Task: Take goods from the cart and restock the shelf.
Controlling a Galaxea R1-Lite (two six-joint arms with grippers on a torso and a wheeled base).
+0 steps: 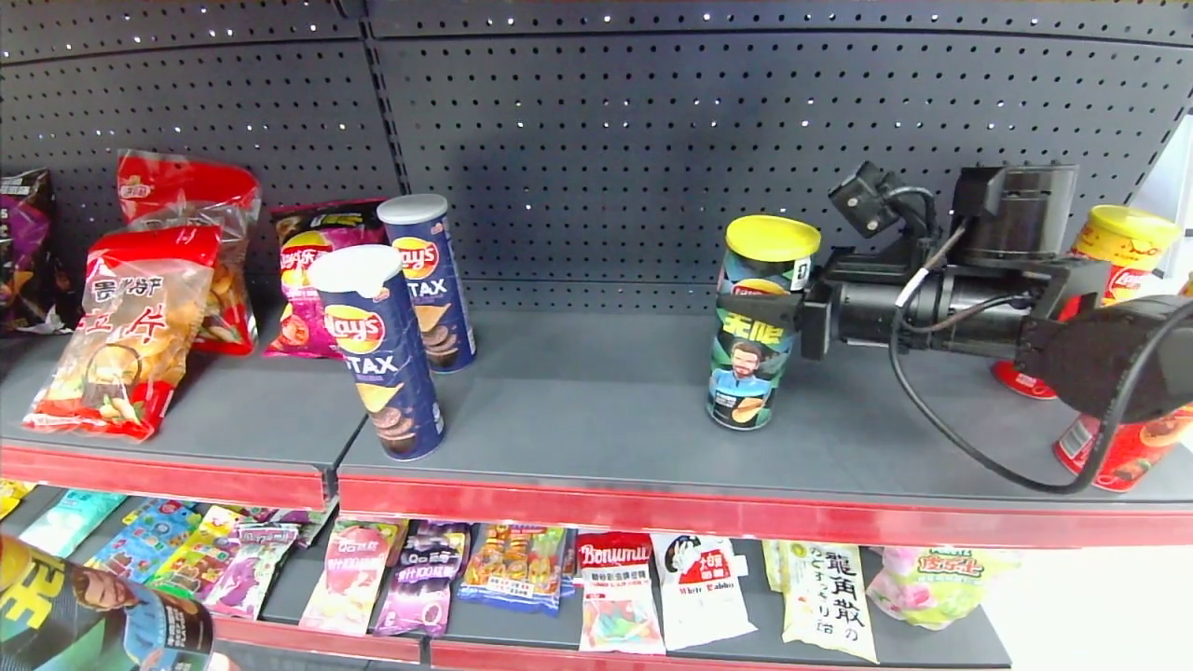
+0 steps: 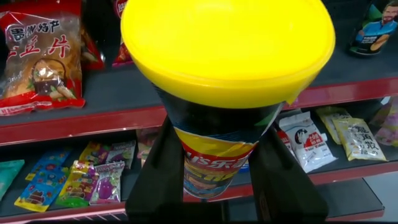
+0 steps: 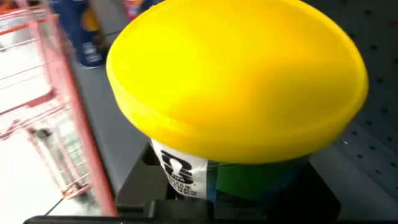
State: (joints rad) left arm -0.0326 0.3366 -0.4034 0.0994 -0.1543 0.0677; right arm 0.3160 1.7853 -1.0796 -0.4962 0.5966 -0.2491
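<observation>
Yellow-lidded green can (image 1: 750,373) upright on shelf (image 1: 596,391), clamped in right claw (image 1: 781,312). Left claw (image 2: 217,186) clamped on second can (image 2: 227,43). Blue cans (image 1: 387,363) well left of right claw.

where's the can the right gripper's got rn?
Head view, right of centre on the upper shelf: the green yellow-lidded can stands upright in the right gripper, blue cans to its left, red cans to its right.

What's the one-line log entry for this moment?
step: restocking | right gripper: shut on yellow-lidded green can, upright on upper shelf | left gripper: shut on second yellow-lidded can, not yet shelved
</observation>
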